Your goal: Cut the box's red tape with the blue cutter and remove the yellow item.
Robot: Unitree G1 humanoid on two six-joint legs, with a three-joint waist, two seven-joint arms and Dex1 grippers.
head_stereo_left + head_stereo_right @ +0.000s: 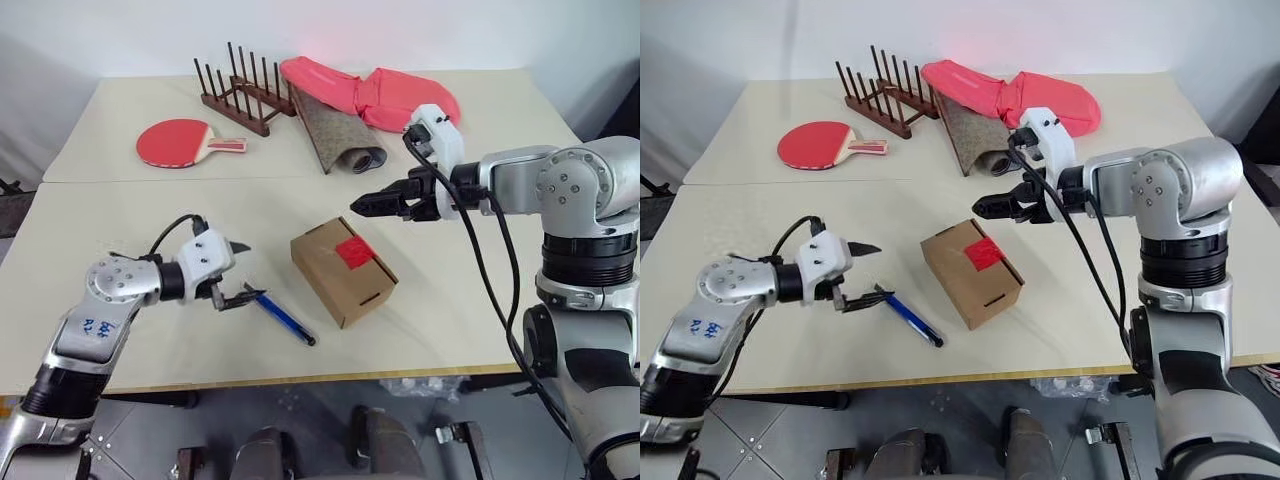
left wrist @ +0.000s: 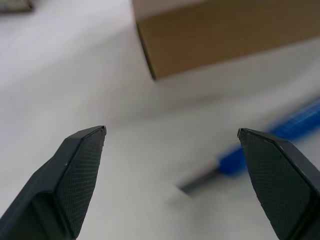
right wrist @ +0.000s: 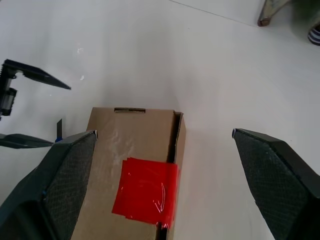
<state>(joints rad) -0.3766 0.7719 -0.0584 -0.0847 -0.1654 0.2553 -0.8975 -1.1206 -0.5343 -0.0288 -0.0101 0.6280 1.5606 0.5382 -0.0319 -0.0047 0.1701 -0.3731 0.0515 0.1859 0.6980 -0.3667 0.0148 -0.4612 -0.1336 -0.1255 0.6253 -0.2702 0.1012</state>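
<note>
Red tape (image 3: 145,193) spans the box (image 3: 131,165) flap seam.

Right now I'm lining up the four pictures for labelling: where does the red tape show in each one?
Left eye view: red tape on top of the box, right of centre.
Right eye view: tape on the box top, near centre.
Left wrist view: the box's side is in view, the tape is not.
Right wrist view: tape low, left of centre, over the flap edge.
Shared landmark: the box.

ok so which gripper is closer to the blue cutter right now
Left. The left gripper, open, sits right at the blue cutter's far end on the table; the right gripper, open, hovers above the far side of the box.
</note>
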